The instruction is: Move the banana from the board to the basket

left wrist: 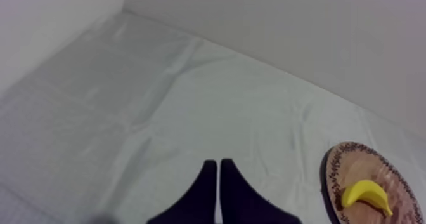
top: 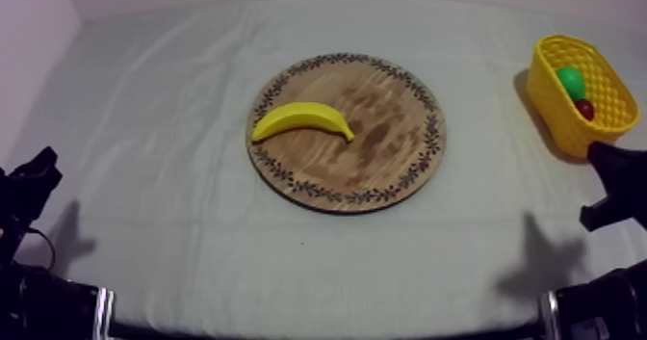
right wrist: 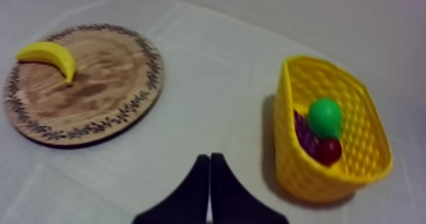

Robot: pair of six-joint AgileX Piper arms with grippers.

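A yellow banana (top: 300,120) lies on the left part of the round wooden board (top: 385,151) in the middle of the table. The yellow basket (top: 549,93) stands at the far right and holds a green pear (top: 571,81) and a small red fruit (top: 584,109). My left gripper (top: 34,175) is raised at the left, far from the board; its fingers (left wrist: 219,176) lie together, shut on nothing. My right gripper (top: 611,185) is raised at the right, just in front of the basket; its fingers (right wrist: 210,169) are shut too. From the right wrist, the banana (right wrist: 49,55) and the basket (right wrist: 298,169) with purple grapes (right wrist: 306,136) show.
The grey-white cloth covers the whole table, with a pale wall behind it. The board (left wrist: 339,176) and banana (left wrist: 367,196) lie off to the right of my left gripper. Open cloth lies between the board and the basket.
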